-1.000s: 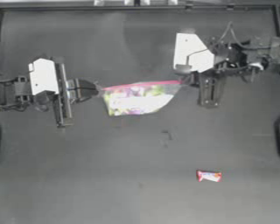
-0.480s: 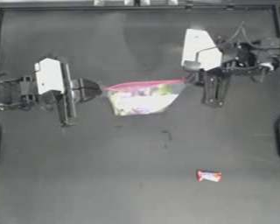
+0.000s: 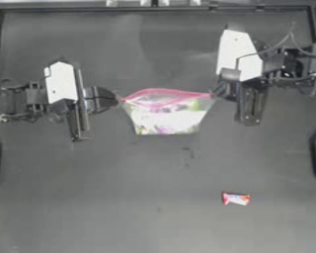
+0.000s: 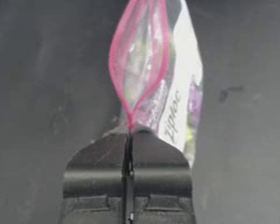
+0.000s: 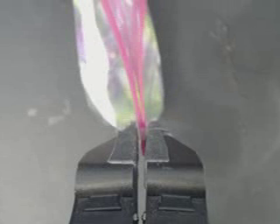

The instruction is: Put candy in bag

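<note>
The clear bag (image 3: 166, 114) with a pink strip hangs stretched between both grippers over the middle of the table. Its pink mouth gapes a little in the left wrist view, bag (image 4: 157, 83). My left gripper (image 3: 116, 100) is shut on the bag's left corner, seen close as gripper (image 4: 131, 129). My right gripper (image 3: 221, 94) is shut on the right corner; in the right wrist view the gripper (image 5: 141, 131) pinches the pink strip of the bag (image 5: 122, 65). The candy (image 3: 236, 198), red ends and whitish middle, lies on the table toward the front right, away from both grippers.
Small darker smudges (image 3: 187, 155) mark the dark table just below the bag. The table's raised back rim (image 3: 158, 9) runs along the far edge.
Both grippers have carried the bag slightly to the right, and its mouth looks pulled wider. The candy has not moved.
</note>
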`<state>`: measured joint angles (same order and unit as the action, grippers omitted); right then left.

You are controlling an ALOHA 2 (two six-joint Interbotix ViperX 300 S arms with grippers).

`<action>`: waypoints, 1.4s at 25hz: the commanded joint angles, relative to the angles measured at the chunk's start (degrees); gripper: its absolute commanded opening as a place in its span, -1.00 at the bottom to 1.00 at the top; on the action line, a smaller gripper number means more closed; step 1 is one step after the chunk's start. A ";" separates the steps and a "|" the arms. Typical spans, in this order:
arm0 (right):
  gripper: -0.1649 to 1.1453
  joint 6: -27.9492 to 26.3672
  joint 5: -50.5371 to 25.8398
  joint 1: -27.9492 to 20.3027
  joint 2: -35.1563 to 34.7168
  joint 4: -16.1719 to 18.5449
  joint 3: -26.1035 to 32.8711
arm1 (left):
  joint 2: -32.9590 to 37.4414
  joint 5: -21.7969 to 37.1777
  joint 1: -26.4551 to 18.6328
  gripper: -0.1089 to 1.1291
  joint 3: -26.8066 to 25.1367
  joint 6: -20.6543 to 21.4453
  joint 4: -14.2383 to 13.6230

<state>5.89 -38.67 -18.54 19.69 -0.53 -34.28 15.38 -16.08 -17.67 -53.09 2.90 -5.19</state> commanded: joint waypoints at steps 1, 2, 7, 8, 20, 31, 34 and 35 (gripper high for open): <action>-0.63 -1.05 0.88 1.32 1.76 -0.35 1.41 | 3.16 1.23 1.05 -0.77 1.76 0.09 -0.09; -0.63 -1.49 0.97 1.76 1.76 -0.18 1.41 | 3.43 1.49 1.32 -0.77 1.76 0.09 -0.18; -0.63 -2.55 1.23 3.96 1.76 -0.09 1.41 | 5.19 3.52 3.16 -0.77 1.85 0.00 0.09; -0.63 -2.72 1.23 4.57 1.76 -0.09 1.41 | 5.45 4.13 3.52 -0.77 1.93 -0.09 0.09; -0.63 -6.15 1.85 9.05 1.76 0.09 1.23 | 6.24 7.47 7.65 -0.77 2.02 -0.35 1.49; -0.63 -7.73 5.01 11.69 0.53 0.09 -0.35 | 6.24 9.23 8.35 -0.77 1.58 -0.35 2.02; -0.63 -7.82 5.36 11.87 0.35 -0.26 -0.53 | 6.15 9.23 8.70 -0.77 1.49 -0.35 2.20; -0.63 -7.82 5.36 12.04 0.35 -0.26 -0.62 | 6.06 9.23 8.96 -0.77 1.49 -0.35 2.46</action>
<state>-1.85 -33.93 -6.77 19.42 -0.62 -35.51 19.42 -6.59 -9.05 -52.47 2.64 -2.99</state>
